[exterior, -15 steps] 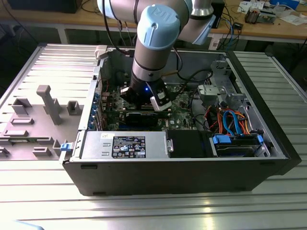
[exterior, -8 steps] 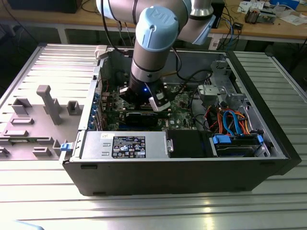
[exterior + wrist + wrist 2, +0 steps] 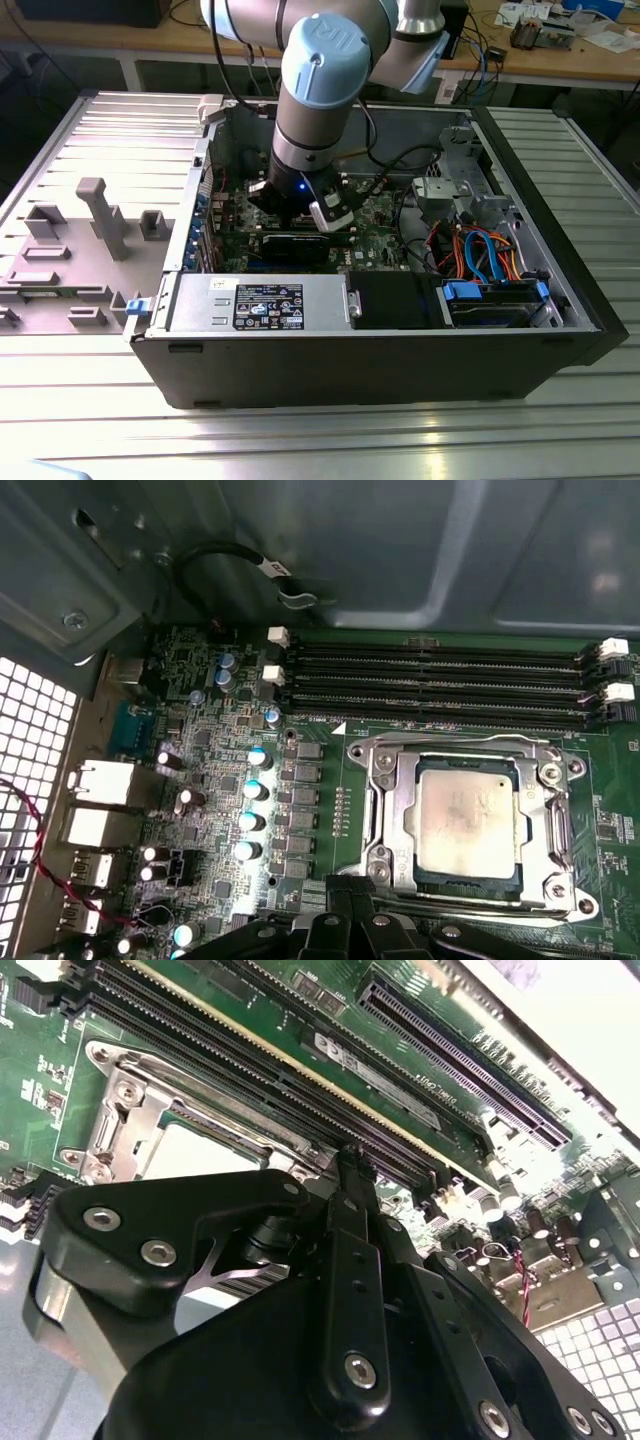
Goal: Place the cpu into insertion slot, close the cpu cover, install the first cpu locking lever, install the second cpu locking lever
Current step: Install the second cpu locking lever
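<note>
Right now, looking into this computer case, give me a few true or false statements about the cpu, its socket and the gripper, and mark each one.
1. The cpu sits in the insertion slot. True.
2. The cpu cover is down around the cpu. True.
3. The gripper holds the cpu. False: the cpu lies in the slot, apart from it.
4. The memory slots beside the socket hold cards. False: they look empty.
5. The arm reaches down into the open case. True.
</note>
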You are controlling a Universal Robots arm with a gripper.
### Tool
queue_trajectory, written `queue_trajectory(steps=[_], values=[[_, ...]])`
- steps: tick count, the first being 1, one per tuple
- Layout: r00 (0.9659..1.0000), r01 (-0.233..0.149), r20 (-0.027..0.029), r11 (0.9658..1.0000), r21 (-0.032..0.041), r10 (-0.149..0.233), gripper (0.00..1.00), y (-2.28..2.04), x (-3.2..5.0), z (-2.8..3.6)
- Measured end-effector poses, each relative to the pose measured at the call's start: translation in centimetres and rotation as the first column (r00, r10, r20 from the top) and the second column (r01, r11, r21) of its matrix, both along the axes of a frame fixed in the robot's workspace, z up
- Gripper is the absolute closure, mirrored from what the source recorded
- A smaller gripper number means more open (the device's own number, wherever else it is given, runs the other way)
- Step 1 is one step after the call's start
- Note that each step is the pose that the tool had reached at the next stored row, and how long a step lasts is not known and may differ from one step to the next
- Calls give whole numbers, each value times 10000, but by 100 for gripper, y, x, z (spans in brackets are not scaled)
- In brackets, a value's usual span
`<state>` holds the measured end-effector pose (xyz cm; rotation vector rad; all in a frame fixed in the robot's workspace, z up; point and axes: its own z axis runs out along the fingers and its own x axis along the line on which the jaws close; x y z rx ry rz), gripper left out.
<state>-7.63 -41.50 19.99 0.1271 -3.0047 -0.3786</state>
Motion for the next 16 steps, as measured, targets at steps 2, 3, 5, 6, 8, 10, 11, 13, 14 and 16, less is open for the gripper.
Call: queue_trajectory(steps=[2, 3, 5, 6, 8, 10, 11, 13, 14, 16], values=[[10000, 5, -1, 10000, 0, -5, 89, 8, 0, -6], [10000, 6, 0, 10000, 2, -6, 89, 11, 0, -9], [10000, 10, -2, 10000, -2, -10, 89, 15, 0, -13], [10000, 11, -2, 10000, -3, -11, 89, 15, 0, -16], [10000, 12, -1, 10000, -1, -12, 89, 17, 0, -22], [10000, 13, -1, 10000, -2, -13, 89, 17, 0, -27], [10000, 12, -1, 10000, -1, -12, 89, 17, 0, -32], [10000, 13, -2, 10000, -1, -13, 89, 18, 0, -35], [10000, 13, -1, 10000, -1, -13, 89, 17, 0, -38], [10000, 14, 2, 10000, -50, -14, 89, 20, 0, -41]])
